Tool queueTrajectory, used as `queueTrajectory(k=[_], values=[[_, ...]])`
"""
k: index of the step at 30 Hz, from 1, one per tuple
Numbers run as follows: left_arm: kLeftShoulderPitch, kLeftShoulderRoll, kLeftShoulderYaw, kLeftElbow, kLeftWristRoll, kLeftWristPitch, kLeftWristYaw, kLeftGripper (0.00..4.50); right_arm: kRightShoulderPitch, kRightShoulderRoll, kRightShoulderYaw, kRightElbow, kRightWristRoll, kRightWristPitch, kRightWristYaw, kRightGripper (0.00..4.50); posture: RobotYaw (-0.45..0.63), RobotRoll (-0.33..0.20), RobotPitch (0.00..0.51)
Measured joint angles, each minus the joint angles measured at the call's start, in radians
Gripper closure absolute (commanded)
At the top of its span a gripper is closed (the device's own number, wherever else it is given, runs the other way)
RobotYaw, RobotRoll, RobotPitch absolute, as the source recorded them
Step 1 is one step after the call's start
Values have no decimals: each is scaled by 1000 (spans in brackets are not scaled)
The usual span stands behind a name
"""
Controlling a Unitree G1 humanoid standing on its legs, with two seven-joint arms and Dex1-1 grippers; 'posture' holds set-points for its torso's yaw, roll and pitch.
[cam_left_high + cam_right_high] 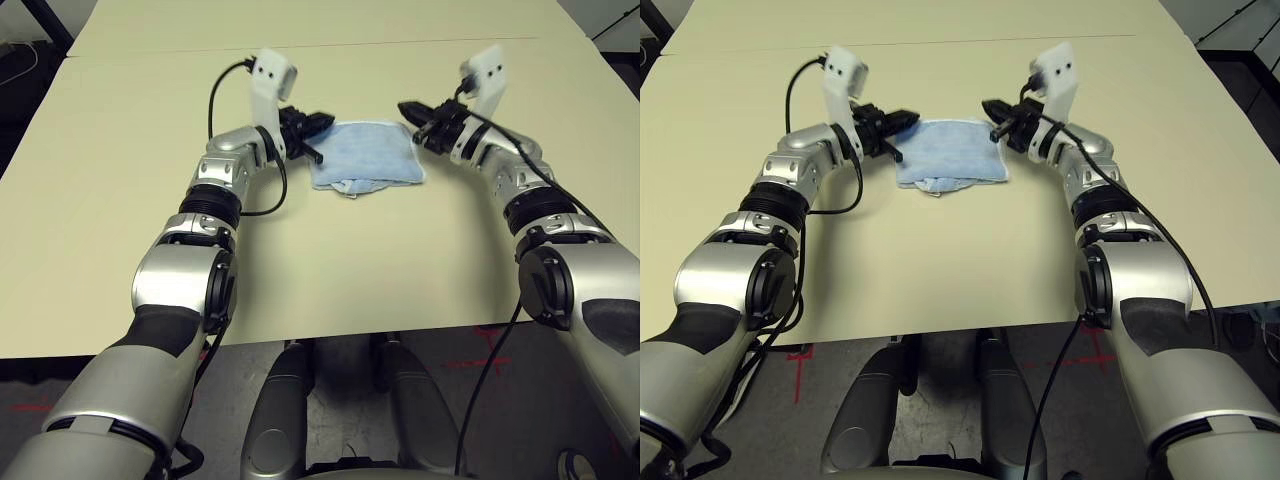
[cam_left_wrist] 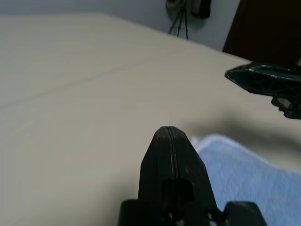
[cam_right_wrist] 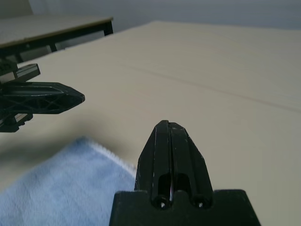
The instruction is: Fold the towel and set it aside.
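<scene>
The left gripper (image 1: 318, 122) hovers just beside the left edge of the towel (image 1: 365, 153), at its far corner, with its two black fingers pressed flat together and nothing between them; the left wrist view shows the closed pair as a single black wedge (image 2: 170, 141) with only a thin seam down the middle. The tip points inward, toward the other arm.

The towel lies between the two grippers on the cream table (image 1: 120, 200), a little beyond the middle of the near tabletop panel. It is folded into a compact, roughly rectangular light-blue pad, its long axis running left to right across the table. A rumpled lower layer with pale edging pokes out along the near edge toward the left corner. White stitching shows on the far corner in the right wrist view (image 3: 70, 183).

The right gripper (image 1: 412, 108) is held at the towel's far right corner, above the cloth, its fingers (image 3: 171, 141) likewise clenched tight on nothing. Its tip points toward the left gripper, the two well apart across the towel's far edge.
</scene>
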Motion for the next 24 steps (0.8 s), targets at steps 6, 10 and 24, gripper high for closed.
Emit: queueTrajectory(k=[6, 10, 24], values=[[193, 24, 36, -283, -24, 47, 132, 4471, 208, -34, -21, -244, 42, 66, -86, 4500, 48, 0, 253], [290, 38, 41, -427, -49, 114, 162, 3873, 314, -34, -33, -379, 78, 124, -132, 4500, 49, 0, 253], [403, 140, -43, -592, -98, 310, 24, 51, 358, -107, 40, -384, 99, 193, 34, 4500, 59, 0, 253]])
